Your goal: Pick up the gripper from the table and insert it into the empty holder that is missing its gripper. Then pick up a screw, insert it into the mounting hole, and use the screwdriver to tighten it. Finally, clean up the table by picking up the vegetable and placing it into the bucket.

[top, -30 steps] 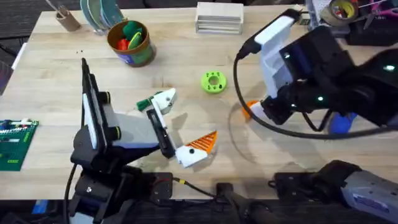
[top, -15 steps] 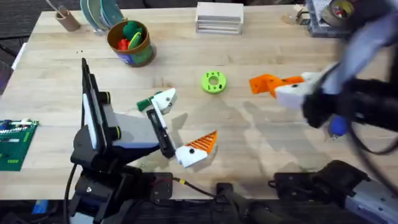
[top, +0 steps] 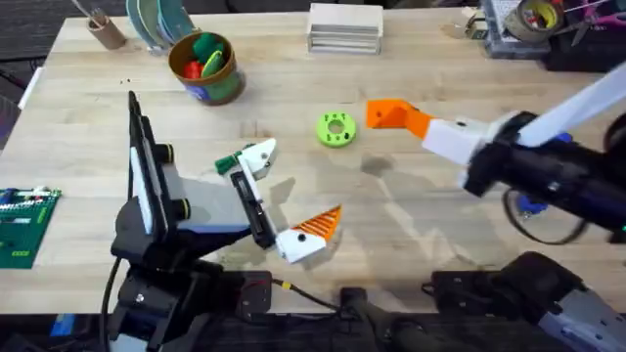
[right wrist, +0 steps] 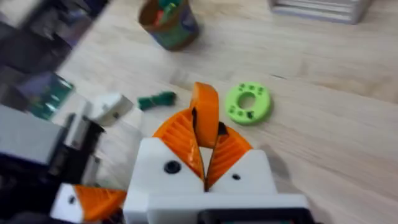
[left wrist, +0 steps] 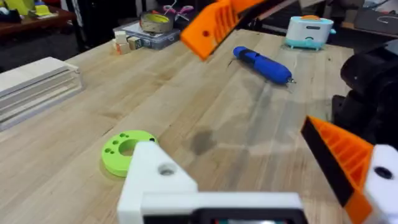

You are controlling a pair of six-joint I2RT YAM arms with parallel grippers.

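While raised above the table at right of centre in the overhead view, the right gripper (right wrist: 205, 146) clamps the orange gripper (right wrist: 206, 112) between its pads; the left gripper (top: 279, 200) is spread wide.

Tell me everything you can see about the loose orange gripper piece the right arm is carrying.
The gripper is a small orange plastic wedge, ribbed on one face. It is pinched between the jaws of the right gripper, sticking out past their tips. It is lifted clear of the table, with its shadow on the wood below. From overhead it hangs just beside the lime-green disc, not touching it.
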